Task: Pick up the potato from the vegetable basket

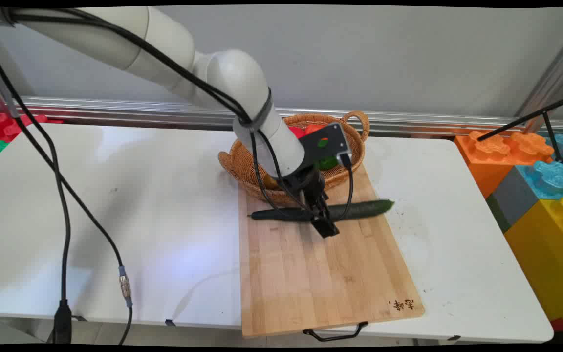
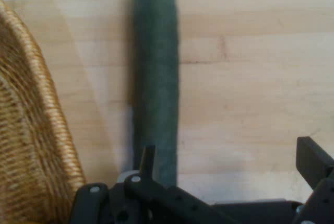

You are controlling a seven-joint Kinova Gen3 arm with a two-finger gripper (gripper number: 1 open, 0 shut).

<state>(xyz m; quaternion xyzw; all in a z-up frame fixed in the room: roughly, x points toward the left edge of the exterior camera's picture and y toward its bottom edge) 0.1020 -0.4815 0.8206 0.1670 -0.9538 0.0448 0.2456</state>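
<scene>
Where the white table (image 1: 115,195) gives way to a wooden cutting board (image 1: 320,278), a woven basket (image 1: 242,171) stands at the board's far left corner, holding red and green items half hidden by the arm. Just near of the basket the gripper (image 1: 323,222) hangs low over the board with its fingers (image 2: 313,158) set wide apart, gripping nothing. One cucumber (image 1: 364,209), long, slim, dark green and whole, lies left to right across the board's far end beside one finger, its right tip reaching past the board's edge.
</scene>
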